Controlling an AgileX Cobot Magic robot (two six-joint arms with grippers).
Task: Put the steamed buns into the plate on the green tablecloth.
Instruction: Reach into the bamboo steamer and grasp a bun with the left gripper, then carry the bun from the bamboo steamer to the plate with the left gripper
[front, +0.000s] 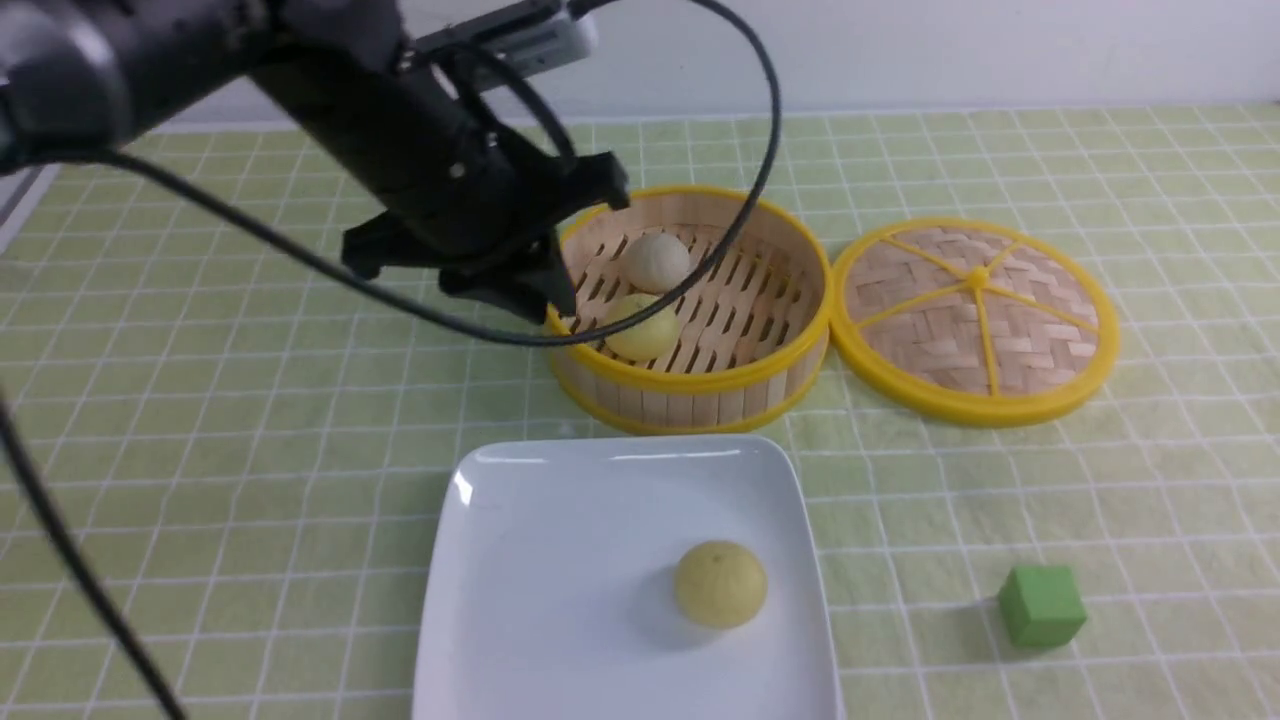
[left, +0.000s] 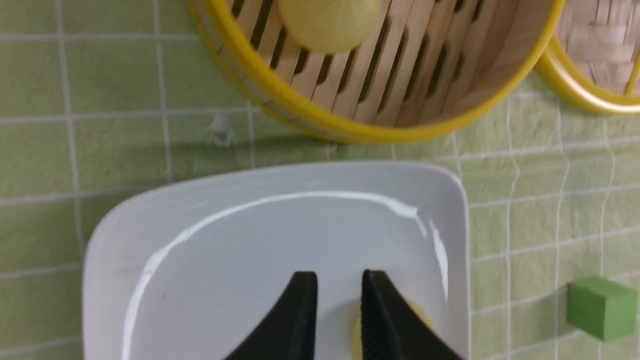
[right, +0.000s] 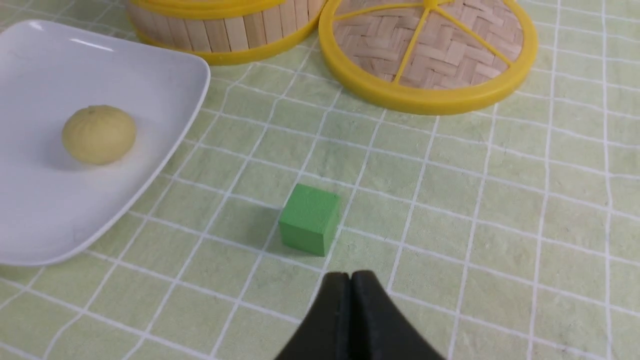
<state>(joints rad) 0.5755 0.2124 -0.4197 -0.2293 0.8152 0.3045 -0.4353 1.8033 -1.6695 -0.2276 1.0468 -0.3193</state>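
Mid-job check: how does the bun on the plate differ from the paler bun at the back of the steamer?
Colour: the plated bun is pale yellow; the paler bun is off-white.
Place: the plated bun lies on the white plate; the paler bun sits in the steamer basket.
Company: the plated bun is alone; the paler bun shares the basket with a yellow bun.
Both are round, domed, similar in size.
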